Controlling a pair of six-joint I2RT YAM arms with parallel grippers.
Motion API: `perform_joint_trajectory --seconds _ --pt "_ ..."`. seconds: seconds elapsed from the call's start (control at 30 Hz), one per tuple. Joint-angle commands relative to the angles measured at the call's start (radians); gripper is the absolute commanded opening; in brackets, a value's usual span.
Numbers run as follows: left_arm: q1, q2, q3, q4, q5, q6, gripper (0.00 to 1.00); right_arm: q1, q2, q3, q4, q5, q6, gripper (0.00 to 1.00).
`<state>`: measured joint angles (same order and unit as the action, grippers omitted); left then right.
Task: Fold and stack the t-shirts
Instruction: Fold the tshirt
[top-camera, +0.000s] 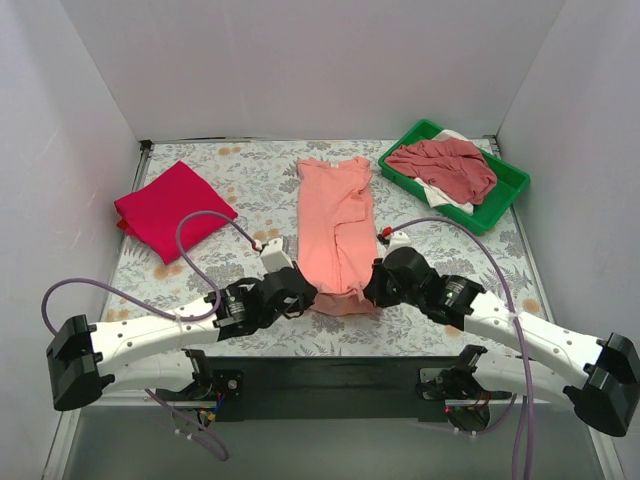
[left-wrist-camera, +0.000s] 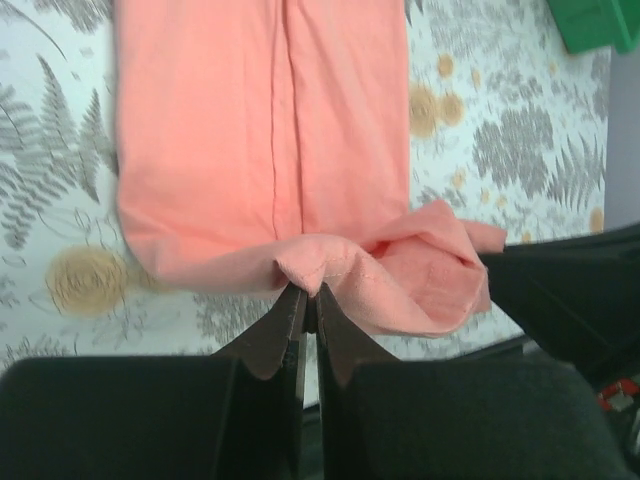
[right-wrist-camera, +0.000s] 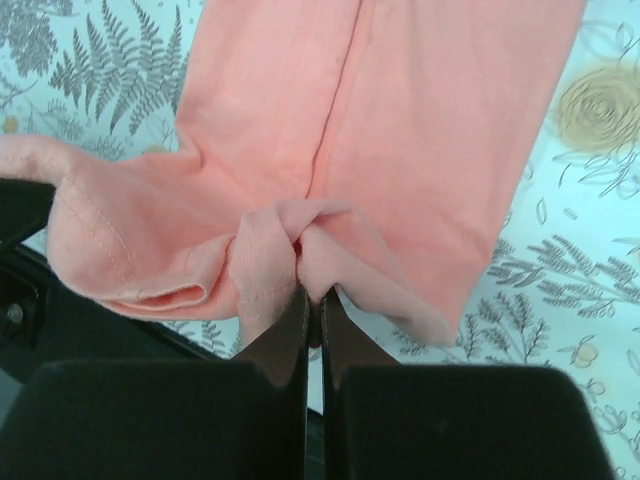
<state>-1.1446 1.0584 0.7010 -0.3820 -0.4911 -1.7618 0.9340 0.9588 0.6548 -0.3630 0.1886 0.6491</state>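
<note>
A salmon-pink t-shirt (top-camera: 337, 225) lies in the middle of the table as a long narrow strip, collar at the far end. My left gripper (top-camera: 305, 297) is shut on the near hem at its left corner, pinching a fold of salmon-pink t-shirt (left-wrist-camera: 270, 140) between the fingertips. My right gripper (top-camera: 372, 290) is shut on the hem's right corner, where bunched salmon-pink t-shirt (right-wrist-camera: 400, 110) rises from the jaws. A folded crimson-red t-shirt (top-camera: 172, 208) rests at the far left. A dusty rose-red t-shirt (top-camera: 450, 165) lies crumpled over a white one (top-camera: 440, 193) in the tray.
The green plastic tray (top-camera: 508, 190) stands at the far right corner. White walls enclose the table on three sides. Purple cables (top-camera: 205, 222) loop above the table beside both arms. The tablecloth (top-camera: 250, 180) has a leaf and flower print.
</note>
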Motion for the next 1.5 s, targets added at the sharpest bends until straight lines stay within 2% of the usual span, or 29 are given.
perform_joint_trajectory --seconds 0.0,0.07,0.27,0.63,1.0,1.47 --pt "0.107 0.055 0.075 0.052 -0.026 0.113 0.00 -0.063 0.060 0.077 0.050 -0.024 -0.098 0.01" --pt "0.149 0.109 0.101 0.071 0.025 0.146 0.00 -0.113 0.104 0.103 0.071 -0.052 -0.117 0.01" --pt "0.232 0.209 0.164 0.170 0.037 0.238 0.00 -0.199 0.216 0.183 0.107 -0.095 -0.177 0.01" --pt "0.378 0.373 0.308 0.193 0.115 0.320 0.00 -0.333 0.371 0.324 0.130 -0.221 -0.236 0.01" --pt "0.474 0.525 0.408 0.181 0.187 0.325 0.00 -0.419 0.532 0.414 0.153 -0.346 -0.252 0.01" --pt "0.560 0.735 0.514 0.163 0.281 0.338 0.00 -0.494 0.747 0.508 0.167 -0.414 -0.249 0.01"
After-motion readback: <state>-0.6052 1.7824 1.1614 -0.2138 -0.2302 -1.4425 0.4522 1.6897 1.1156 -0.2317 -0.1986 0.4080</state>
